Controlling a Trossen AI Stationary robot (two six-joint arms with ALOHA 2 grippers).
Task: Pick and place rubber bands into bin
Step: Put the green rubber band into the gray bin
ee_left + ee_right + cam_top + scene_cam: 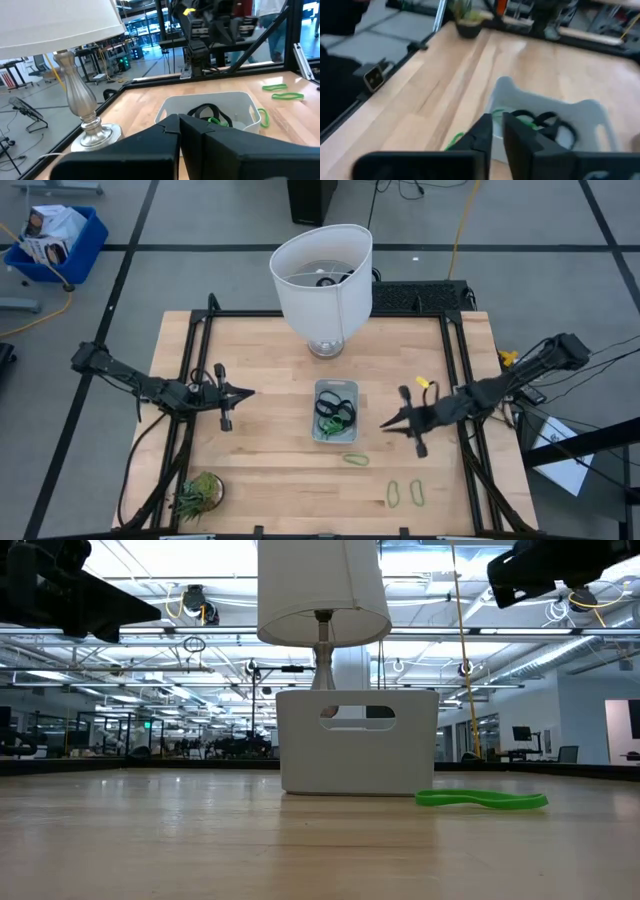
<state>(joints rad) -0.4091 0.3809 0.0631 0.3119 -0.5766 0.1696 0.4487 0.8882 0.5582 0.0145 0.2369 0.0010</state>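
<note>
From above, the bin is sitting near the middle of the wooden table, just on the near side of the lamp. Dark and green rubber bands are lying tangled inside it. One green band is lying on the table just near of the bin, and two more green bands are resting side by side farther to the near right. The left gripper is hovering to the left of the bin with its fingers pressed together and holding nothing. The right gripper is hovering to the right of the bin, fingers slightly apart and empty. A small plant is standing at the near left corner.

At table height, the bin is standing in front of the lamp, with a green band lying flat just to its right.

Past the left wrist's closed fingers, the bin is showing dark and green loops inside, with one green band just beside its wall and two green bands lying on the table beyond.

Past the right wrist's fingers, which are nearly touching, the bin is holding dark and green loops, and a green band is lying beside it.
</note>
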